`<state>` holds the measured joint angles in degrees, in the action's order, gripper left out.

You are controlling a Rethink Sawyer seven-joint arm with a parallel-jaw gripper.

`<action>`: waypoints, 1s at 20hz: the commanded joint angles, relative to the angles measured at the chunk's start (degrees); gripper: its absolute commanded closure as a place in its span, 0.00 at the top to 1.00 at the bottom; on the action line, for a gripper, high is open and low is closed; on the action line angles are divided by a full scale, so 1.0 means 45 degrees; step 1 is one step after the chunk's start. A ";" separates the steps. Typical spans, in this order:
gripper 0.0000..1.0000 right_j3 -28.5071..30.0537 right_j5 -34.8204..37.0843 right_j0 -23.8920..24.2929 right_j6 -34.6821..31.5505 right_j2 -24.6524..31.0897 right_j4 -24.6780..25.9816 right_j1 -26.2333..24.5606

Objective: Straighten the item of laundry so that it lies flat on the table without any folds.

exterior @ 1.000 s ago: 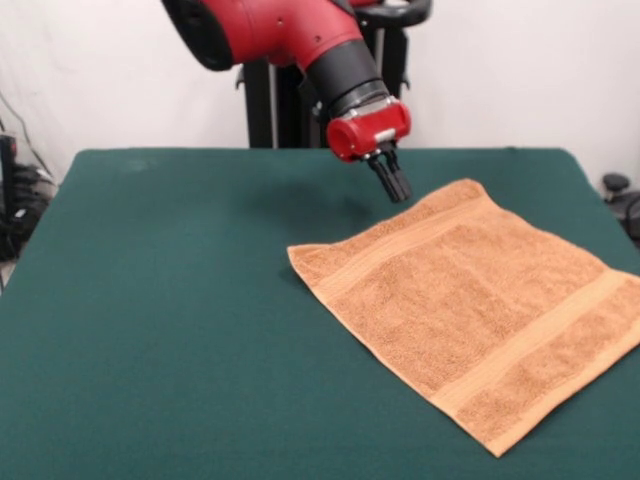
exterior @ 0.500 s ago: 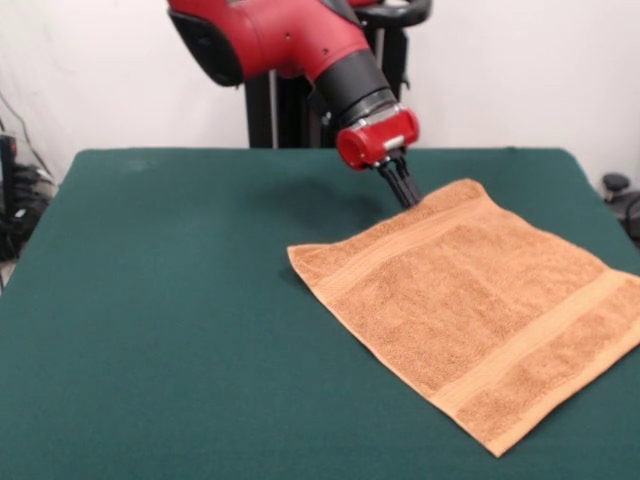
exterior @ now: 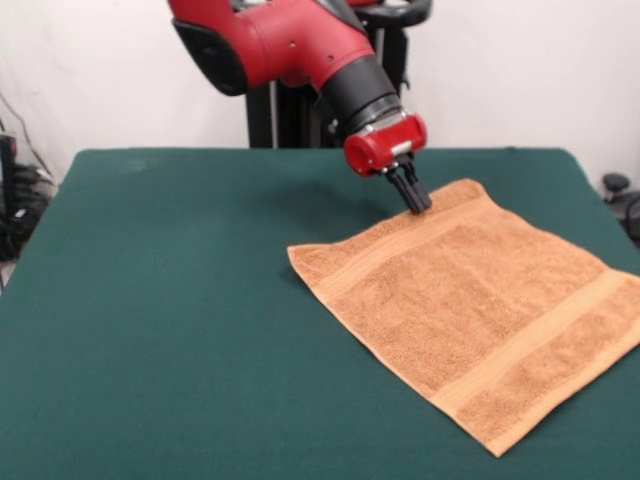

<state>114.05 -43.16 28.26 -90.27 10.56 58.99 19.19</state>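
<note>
The claw [exterior: 420, 203], its two dark fingers drawn together with nothing clamped between them, now sits with its tips at the far edge of the towel [exterior: 475, 300], by the woven band. Over the last second it has descended and shifted sideways from a position above bare green cloth to this edge; the towel itself has not moved. Judged from its flat outline, no fold remains, so the task appears essentially complete, and the descent suggests a final press or adjustment. The towel spreads from the claw toward the near right corner of the table [exterior: 150, 330], one corner reaching the tabletop's right edge.
</note>
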 commanded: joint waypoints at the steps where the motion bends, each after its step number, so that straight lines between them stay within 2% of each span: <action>1: 0.00 -0.1472 0.0090 -0.0073 -0.2292 0.1298 0.0388 0.0390; 6: 0.00 -0.1293 0.0174 -0.0117 -0.2425 0.1395 0.0104 0.0743; 13: 0.00 -0.2024 -0.0255 -0.0430 -0.1871 0.1188 -0.0537 0.0021; 20: 0.00 -0.2550 -0.0528 -0.0513 -0.1728 0.1153 -0.0563 -0.0489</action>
<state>111.48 -43.30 27.83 -90.27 10.57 58.95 21.37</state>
